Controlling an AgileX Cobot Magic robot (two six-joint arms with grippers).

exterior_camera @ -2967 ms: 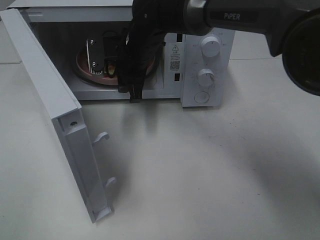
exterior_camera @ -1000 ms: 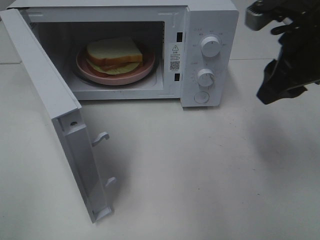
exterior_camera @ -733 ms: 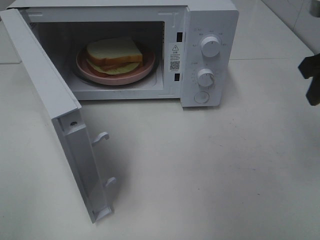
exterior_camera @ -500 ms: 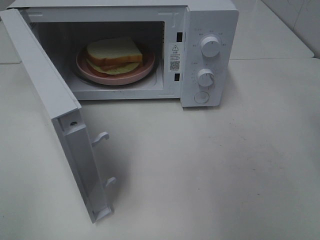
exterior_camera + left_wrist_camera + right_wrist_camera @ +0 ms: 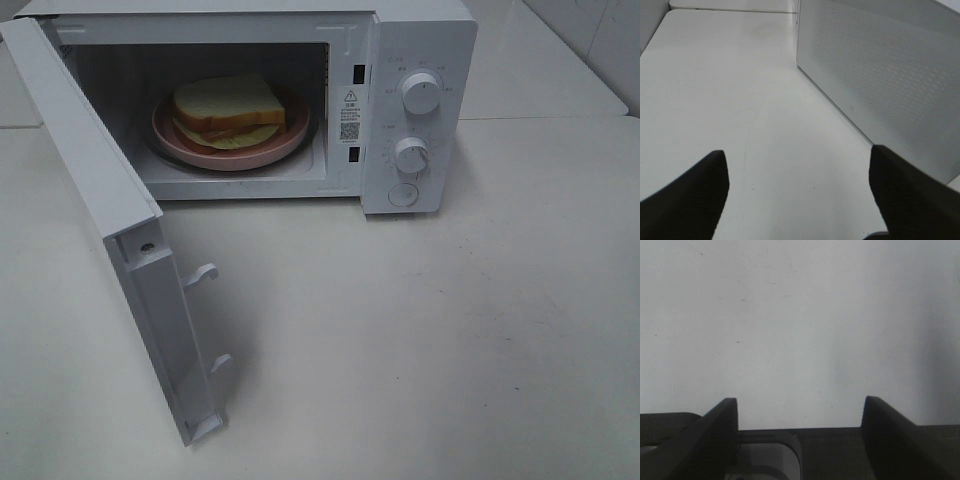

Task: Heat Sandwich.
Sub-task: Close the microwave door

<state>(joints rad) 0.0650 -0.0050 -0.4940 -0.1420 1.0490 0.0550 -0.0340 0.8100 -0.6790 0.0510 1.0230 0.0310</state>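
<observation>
The sandwich (image 5: 228,108), white bread with a brown crust and pale green filling, lies on a round pink plate (image 5: 290,135) inside the white microwave (image 5: 420,40). The microwave's door (image 5: 100,220) stands swung wide open toward the front left. Neither arm appears in the exterior high view. My left gripper (image 5: 799,192) is open with nothing between its dark fingers; it hovers over the white table beside the door's perforated outer face (image 5: 880,80). My right gripper (image 5: 799,432) is open and empty above bare white table.
Two dials (image 5: 421,92) and a round button (image 5: 404,195) sit on the microwave's control panel. Door latch hooks (image 5: 203,273) stick out from the open door's edge. A table seam (image 5: 560,117) runs to the right behind the microwave.
The right arm has drawn back from in front of the microwave and left the exterior high view to the right, its jaws now standing apart. The sandwich and plate stay inside.
</observation>
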